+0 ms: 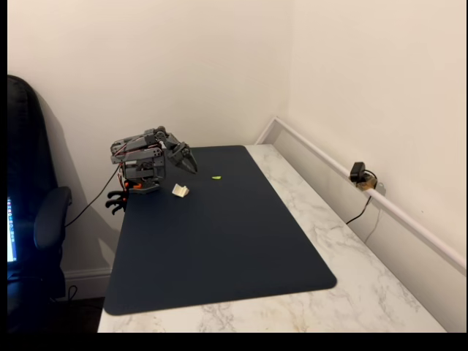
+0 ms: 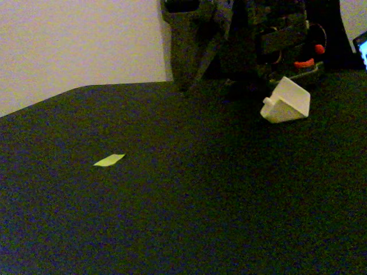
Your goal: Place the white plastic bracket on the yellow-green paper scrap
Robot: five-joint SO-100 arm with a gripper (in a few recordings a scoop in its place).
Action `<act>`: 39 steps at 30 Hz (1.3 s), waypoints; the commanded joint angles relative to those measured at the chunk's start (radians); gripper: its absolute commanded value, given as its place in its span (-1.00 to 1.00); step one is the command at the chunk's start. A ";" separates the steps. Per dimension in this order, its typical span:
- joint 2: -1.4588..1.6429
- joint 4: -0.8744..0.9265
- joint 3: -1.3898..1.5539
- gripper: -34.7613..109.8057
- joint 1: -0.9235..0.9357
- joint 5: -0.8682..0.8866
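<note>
Gripper folded low at far left of dark mat, fingers pointing right and down; whether spread or pressed together, cannot tell. Nothing held. White plastic bracket on mat just below and nearer than fingertips, apart from them. Yellow-green paper scrap lies flat to right of bracket, long axis roughly left-right. Judgement: reach down first, then carry right.
</note>
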 commanded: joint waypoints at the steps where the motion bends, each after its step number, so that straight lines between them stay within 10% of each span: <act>1: 0.032 0.008 -0.012 -0.52 0.005 -0.008; 22: 0.032 -0.161 0.018 -0.52 -0.028 0.071; 30: 0.012 0.026 -0.264 -0.52 -0.029 0.132; 39: -0.897 0.331 -0.956 -0.52 -0.158 0.074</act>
